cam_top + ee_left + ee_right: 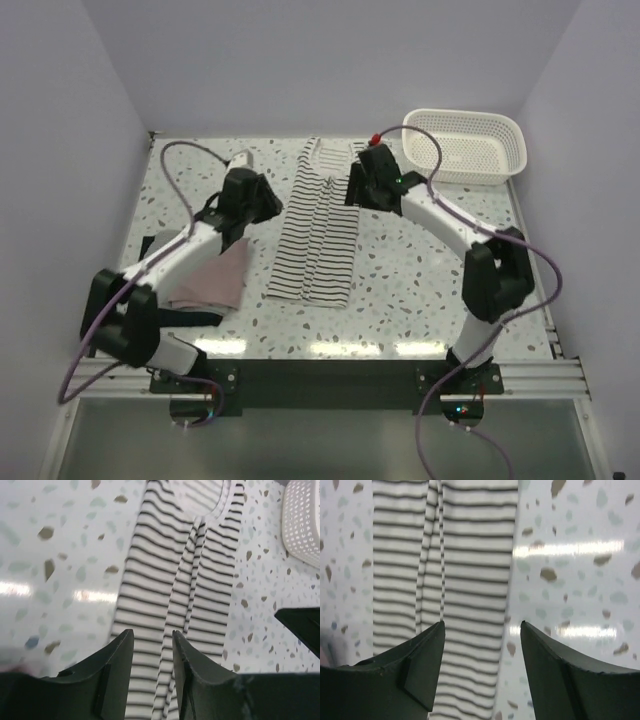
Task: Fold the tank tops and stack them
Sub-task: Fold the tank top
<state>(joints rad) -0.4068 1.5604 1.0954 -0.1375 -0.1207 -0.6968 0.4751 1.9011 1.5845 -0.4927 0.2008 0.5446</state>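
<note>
The white tank top with thin black stripes (315, 235) lies flat mid-table, its sides folded in to make a long strip. It also shows in the left wrist view (170, 580) and the right wrist view (470, 555). My left gripper (265, 200) (152, 632) hovers over its left edge, jaws a little apart and empty. My right gripper (355, 185) (482, 624) hovers over its right edge, open wide and empty. The dusty pink top (215, 278) lies folded at the left on the dark navy top (190, 317).
A white lattice basket (470, 145) stands at the back right and shows in the left wrist view (302, 520). Purple cables loop off both arms. Walls close the table at the back and sides.
</note>
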